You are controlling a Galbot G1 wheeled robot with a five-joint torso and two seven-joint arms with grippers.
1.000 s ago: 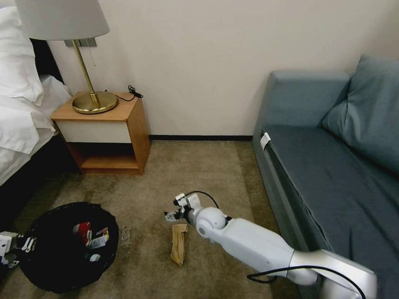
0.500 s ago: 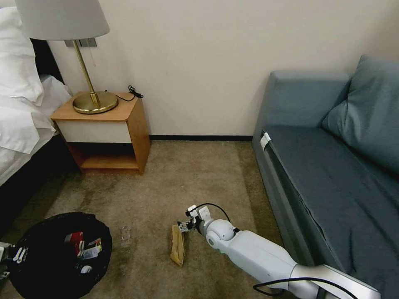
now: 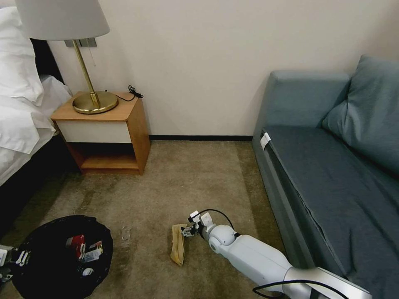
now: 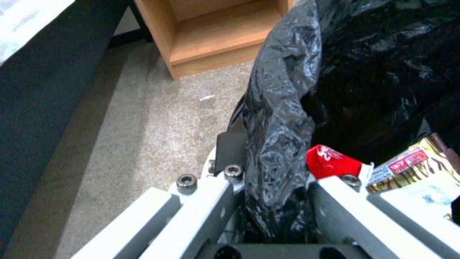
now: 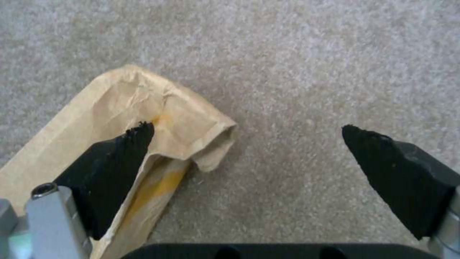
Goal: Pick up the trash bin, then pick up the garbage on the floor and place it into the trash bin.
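Tan paper wrapper (image 3: 178, 244) lies flat on the carpet (image 3: 174, 182), long axis running away from the robot toward the wall, far end folded over and crumpled.

Right pincer (image 3: 189, 231) down at the wrapper's far end, jaws spread wide. In the right wrist view one black pad (image 5: 113, 158) sits over the folded corner of the wrapper (image 5: 143, 118), probably touching it, though contact is hard to confirm; the other pad (image 5: 398, 169) is over bare carpet, well apart. Nothing gripped.

Left pincer (image 3: 10, 259) at the near-left floor edge, clamped on the black-lined rim of the trash bin (image 3: 50, 232); left wrist view shows the liner (image 4: 278, 118) pinched between the fingers. Red snack bag (image 3: 75, 241) and other litter inside the bin.

Against half a second ago: the right pincer has dropped lower and nearer the wrapper; the bin sits much the same.
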